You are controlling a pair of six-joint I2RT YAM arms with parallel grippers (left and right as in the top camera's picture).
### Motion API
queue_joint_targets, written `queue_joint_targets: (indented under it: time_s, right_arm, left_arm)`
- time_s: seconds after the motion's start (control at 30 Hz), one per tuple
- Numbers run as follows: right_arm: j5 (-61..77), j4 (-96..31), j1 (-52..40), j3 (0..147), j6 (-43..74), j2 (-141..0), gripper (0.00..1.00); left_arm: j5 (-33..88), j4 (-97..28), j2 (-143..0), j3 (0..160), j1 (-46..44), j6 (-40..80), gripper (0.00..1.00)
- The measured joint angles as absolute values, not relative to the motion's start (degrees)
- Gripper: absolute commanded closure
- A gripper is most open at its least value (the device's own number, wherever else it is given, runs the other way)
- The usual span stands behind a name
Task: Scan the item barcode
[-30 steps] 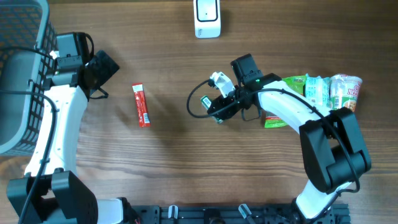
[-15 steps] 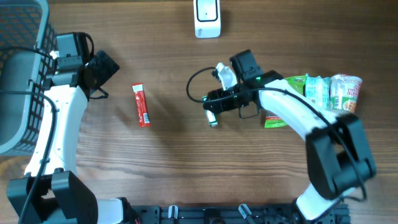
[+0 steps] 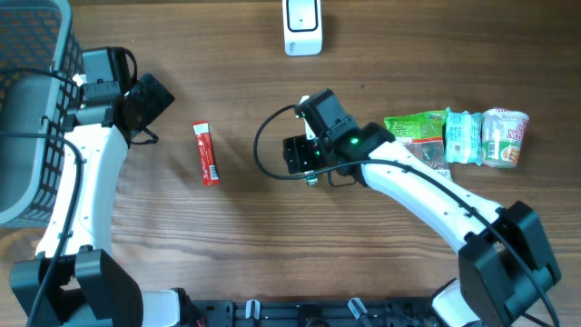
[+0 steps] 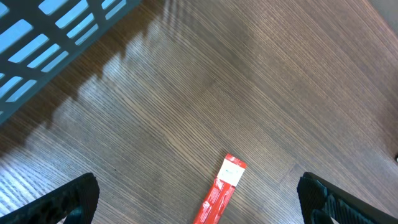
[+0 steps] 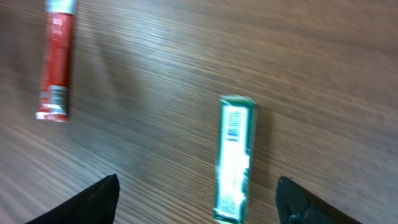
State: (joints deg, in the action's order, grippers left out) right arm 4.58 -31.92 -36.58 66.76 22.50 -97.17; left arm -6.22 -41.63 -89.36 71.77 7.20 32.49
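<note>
White shells cover the left arm (image 3: 86, 173) and right arm (image 3: 413, 177); joints are black. A thin black cable (image 3: 256, 153) loops out beside the right arm's small green light (image 3: 351, 139).

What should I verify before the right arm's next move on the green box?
1. Right gripper open, jaws either side of the green box, not touching it: ok.
2. Box lying flat on the table: ok.
3. Barcode facing up, uncovered: ok.
4. Box in front of the white scanner: not ok; the scanner sits apart, near the far edge.
5. Red sachet clear of the box: ok.
6. Left gripper open and empty: ok.
</note>
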Motion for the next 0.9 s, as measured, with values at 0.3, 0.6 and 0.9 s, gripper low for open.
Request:
queue_joint_targets:
  time_s: [0.3, 0.6, 0.9]
  right_arm:
    - [3.81, -33.04, -36.71, 66.76, 21.96, -104.14, 0.35]
    - [3.99, -32.14, -36.99, 66.48, 22.22, -107.26, 0.62]
    - [2.09, -31.16, -36.99, 66.48, 22.61, -107.87, 0.72]
  left_arm:
    - [-6.22, -41.63, -89.36, 71.77, 7.2, 32.49, 0.0]
    - [-6.22, -41.63, -89.36, 71.77, 7.2, 32.49, 0.0]
    - [-6.22, -41.63, -89.36, 71.77, 7.2, 32.49, 0.0]
